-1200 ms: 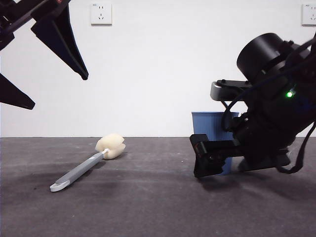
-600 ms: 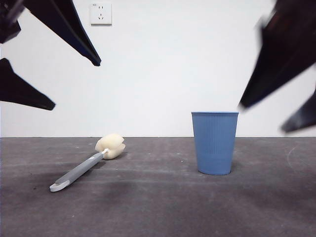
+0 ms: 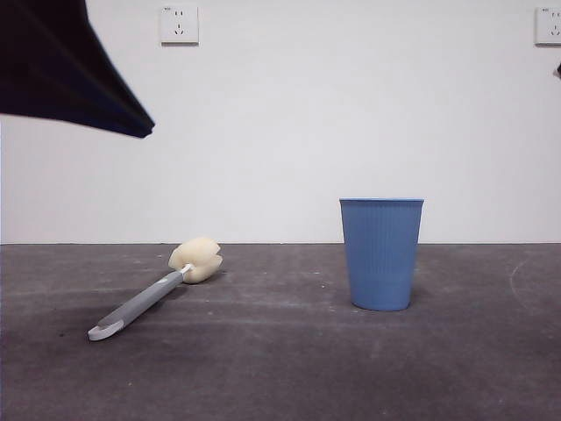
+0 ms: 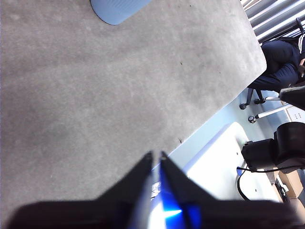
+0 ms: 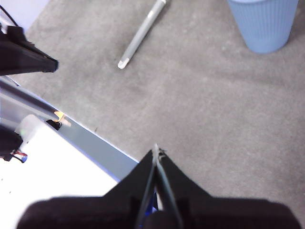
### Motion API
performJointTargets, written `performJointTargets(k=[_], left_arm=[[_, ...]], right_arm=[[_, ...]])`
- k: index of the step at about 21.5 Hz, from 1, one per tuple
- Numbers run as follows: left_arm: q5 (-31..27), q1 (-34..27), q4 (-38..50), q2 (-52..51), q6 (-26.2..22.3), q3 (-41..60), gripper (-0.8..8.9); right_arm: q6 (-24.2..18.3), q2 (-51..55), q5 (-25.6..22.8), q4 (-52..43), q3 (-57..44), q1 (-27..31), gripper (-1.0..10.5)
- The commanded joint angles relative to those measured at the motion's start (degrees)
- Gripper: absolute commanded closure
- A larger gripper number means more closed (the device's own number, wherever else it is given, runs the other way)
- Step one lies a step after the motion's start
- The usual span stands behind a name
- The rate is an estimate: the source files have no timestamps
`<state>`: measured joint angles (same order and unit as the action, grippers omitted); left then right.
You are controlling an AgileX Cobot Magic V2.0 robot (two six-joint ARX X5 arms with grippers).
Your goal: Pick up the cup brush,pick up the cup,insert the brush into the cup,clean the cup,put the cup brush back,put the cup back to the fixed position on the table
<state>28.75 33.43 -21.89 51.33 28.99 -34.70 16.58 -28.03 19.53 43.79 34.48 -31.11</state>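
Standing upright on the table point(image 3: 263, 368), the cup point(image 3: 381, 253) sits alone, open mouth up, base flat on the dark grey surface, nothing touching it. Over to its side, well apart, the brush point(image 3: 153, 296) lies flat, sponge head toward the far edge by the white wall, grey handle angling toward the near edge, white tip closest to the camera.

Up high at the top corner of the front view, a big dark arm point(image 3: 61, 70) hangs clear of everything, well above the brush and touching nothing. At the opposite top corner only a tiny black tip point(image 3: 557, 70) shows.

Now the left wrist view: the left gripper point(image 4: 156, 160) has its two black jaws pressed together, nothing between them, poised out over the table's edge. The cup's base point(image 4: 116, 9) peeks in at the far side of that picture, well away from the jaws. A rounded table corner and the floor beyond it are in view, with a seated person point(image 4: 283, 67) in dark clothes past the corner.

On to the right wrist view: the right gripper point(image 5: 156, 155) is also closed tight and empty, hanging near the table's edge. The cup and the brush handle both lie well beyond it, apart from each other, and a second black jaw tip point(image 5: 28, 57) pokes in from the side, over the edge.
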Motion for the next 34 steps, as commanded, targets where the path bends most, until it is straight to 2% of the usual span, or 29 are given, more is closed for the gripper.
performJointTargets(k=[1,17,21,24,27,31,34], left_arm=[[0.20,-0.04,0.48,-0.15,-0.72,0.46,8.18],[-0.15,-0.04,0.90,-0.15,-0.70,0.46,8.18],[-2.95,-0.13,0.94,-0.15,-0.76,0.46,8.18],[-9.51,-0.20,1.44,-0.15,-7.37,0.46,8.17],[-18.86,0.94,5.75,-0.50,-14.97,0.48,8.17],[-30.38,-0.09,13.84,-3.82,-28.41,0.48,8.17],[-31.23,-3.58,17.81,-7.34,-35.91,0.66,8.17]], right_arm=[[0.59,0.02,-0.11,-0.35,-0.22,-0.11,9.6],[0.46,0.02,-0.39,0.42,-0.22,-0.11,9.4],[0.46,0.02,-0.42,0.42,-0.22,-0.11,9.4],[0.46,0.02,-0.39,0.42,-0.22,-0.11,9.4],[0.46,0.02,-0.39,0.44,-0.22,-0.11,9.4],[0.46,0.02,-0.39,0.46,-0.22,-0.11,9.4],[0.46,0.02,-0.42,0.46,-0.22,-0.11,9.4]])
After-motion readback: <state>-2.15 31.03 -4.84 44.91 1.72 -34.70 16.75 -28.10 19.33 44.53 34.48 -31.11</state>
